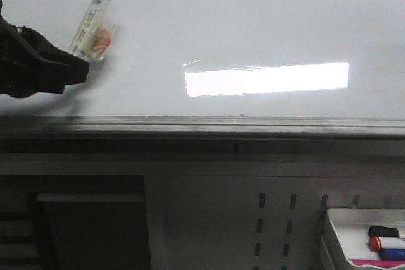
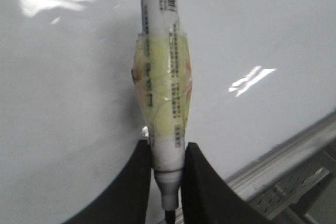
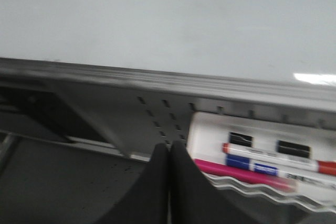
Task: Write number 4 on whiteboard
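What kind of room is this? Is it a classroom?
Maybe, though it looks more like a robot workbench. There is a big whiteboard, a small tray of markers beside it, and the left gripper holding a taped marker.

The left gripper (image 1: 81, 61) is matte black, blocky and angular, with a dark cable curving over its top. Both grippers' fingers (image 2: 134, 187) are smooth black wedges, and the right gripper (image 3: 169, 153) tapers to narrow tips.

A marker (image 1: 93, 19) stands over the whiteboard's (image 1: 253, 23) left part.
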Action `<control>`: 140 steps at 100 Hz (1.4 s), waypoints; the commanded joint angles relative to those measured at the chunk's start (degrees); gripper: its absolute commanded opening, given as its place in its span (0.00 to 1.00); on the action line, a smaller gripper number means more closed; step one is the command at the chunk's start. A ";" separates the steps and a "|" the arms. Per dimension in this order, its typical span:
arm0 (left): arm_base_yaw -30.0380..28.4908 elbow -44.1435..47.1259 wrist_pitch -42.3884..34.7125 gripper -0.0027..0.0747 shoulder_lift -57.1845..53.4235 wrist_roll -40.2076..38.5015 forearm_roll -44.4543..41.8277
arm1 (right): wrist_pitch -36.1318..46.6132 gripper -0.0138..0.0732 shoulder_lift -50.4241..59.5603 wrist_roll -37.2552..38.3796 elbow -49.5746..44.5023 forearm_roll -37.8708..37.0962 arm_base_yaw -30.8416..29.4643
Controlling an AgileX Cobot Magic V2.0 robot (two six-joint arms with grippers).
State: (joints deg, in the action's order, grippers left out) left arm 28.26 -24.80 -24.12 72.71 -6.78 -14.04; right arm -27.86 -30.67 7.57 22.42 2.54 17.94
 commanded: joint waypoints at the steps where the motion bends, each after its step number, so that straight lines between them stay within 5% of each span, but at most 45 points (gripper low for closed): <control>1: 0.54 -1.02 -4.27 0.01 -4.16 0.25 -9.61 | 4.20 0.09 -1.83 -0.78 4.66 0.51 7.45; 12: 0.54 0.54 -5.21 0.01 -8.28 -0.22 -22.96 | 6.00 0.14 -5.68 -0.78 7.96 0.51 17.75; 31: 0.54 3.35 -11.29 0.01 -12.82 -0.35 -40.92 | 10.64 0.53 -15.40 -0.78 14.40 -2.54 31.06; 40: 0.54 4.16 -13.92 0.01 -14.08 -0.35 -43.04 | 10.51 0.60 -20.53 -0.78 17.50 -4.47 33.75; 82: 0.54 4.16 -13.60 0.01 -14.37 -0.35 -45.40 | 12.63 0.58 -34.00 -0.78 29.00 -5.83 36.34; 106: 0.54 4.16 -13.60 0.01 -14.37 -0.35 -45.40 | 12.74 0.31 -35.73 -0.78 29.37 -6.29 36.52; 140: 0.54 4.16 -13.60 0.01 -14.37 -0.35 -45.40 | 12.63 0.11 -35.70 -0.78 29.60 -6.27 36.52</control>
State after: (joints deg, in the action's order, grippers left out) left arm 28.38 -19.51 -34.24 59.08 -6.78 -61.58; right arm -18.83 -67.28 7.23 49.84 -2.69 54.77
